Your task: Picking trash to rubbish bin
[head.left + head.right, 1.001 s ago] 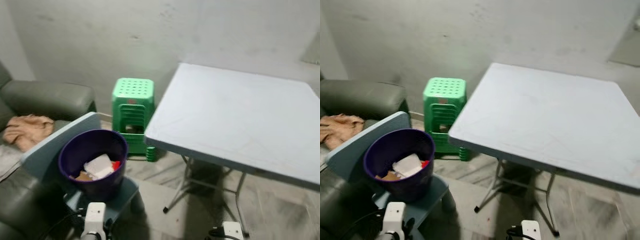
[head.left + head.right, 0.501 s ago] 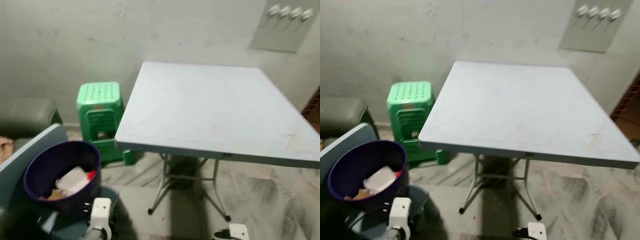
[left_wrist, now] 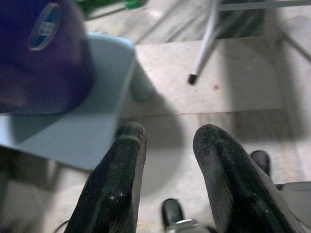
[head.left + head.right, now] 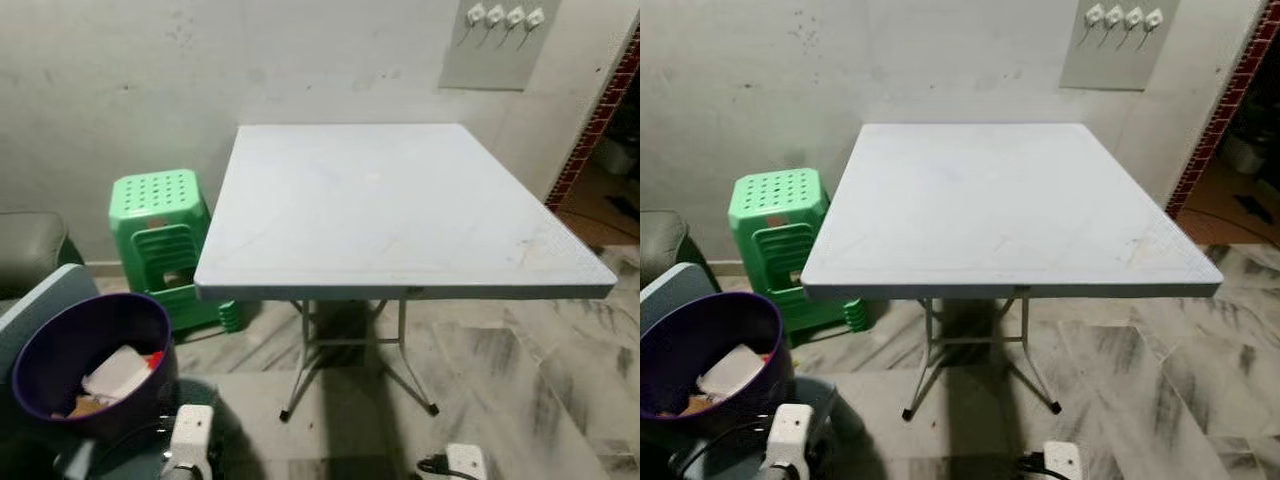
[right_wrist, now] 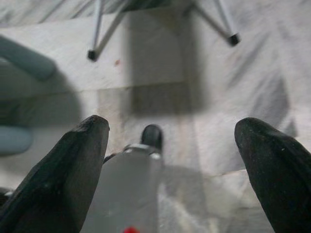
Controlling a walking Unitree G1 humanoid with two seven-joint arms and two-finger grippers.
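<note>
The left pincer (image 3: pixel 167 160) hangs low with its fingers a narrow gap apart and nothing between them, just beside the purple rubbish bin (image 4: pixel 70 345). The left wrist view catches the bin's outer wall, standing on a pale blue board (image 3: pixel 82 121); the head views look inside it, at white and red trash (image 4: pixel 120 372). The right pincer (image 5: pixel 175 165) is spread wide and empty over the marble floor (image 5: pixel 160 63), near the folding legs of the grey worktop (image 4: pixel 390 200). A green stool (image 4: pixel 160 240) stands between bin and worktop.
</note>
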